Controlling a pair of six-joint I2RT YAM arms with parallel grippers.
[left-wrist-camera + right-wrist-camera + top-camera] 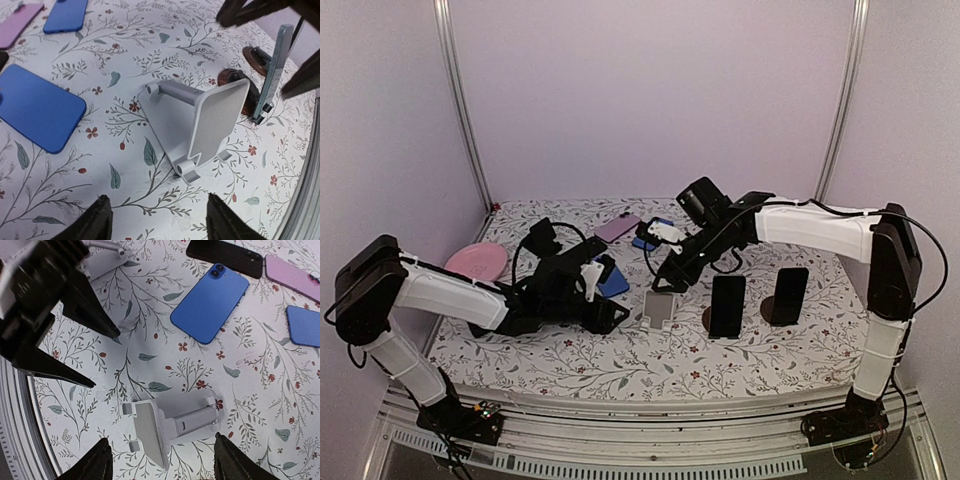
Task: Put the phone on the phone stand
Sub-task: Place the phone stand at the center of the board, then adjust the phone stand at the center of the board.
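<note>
An empty white phone stand (660, 308) (200, 125) (170, 422) sits on the floral table between both arms. A blue phone (616, 282) (37, 112) (210, 302) lies flat just left of it. My left gripper (612, 292) (162, 220) is open above the table, short of the stand's foot, with nothing between its fingers. My right gripper (670, 278) (165, 460) is open too and hovers over the stand, its fingertips either side of the stand's top without touching it.
Other flat phones: pink (617, 227) (292, 272), another blue (650, 232) (302, 325), black (225, 257). Two dark phones (727, 305) (788, 295) stand on round stands to the right. A pink plate (478, 262) lies at the left. The left arm's fingers (65, 305) show at the top left of the right wrist view.
</note>
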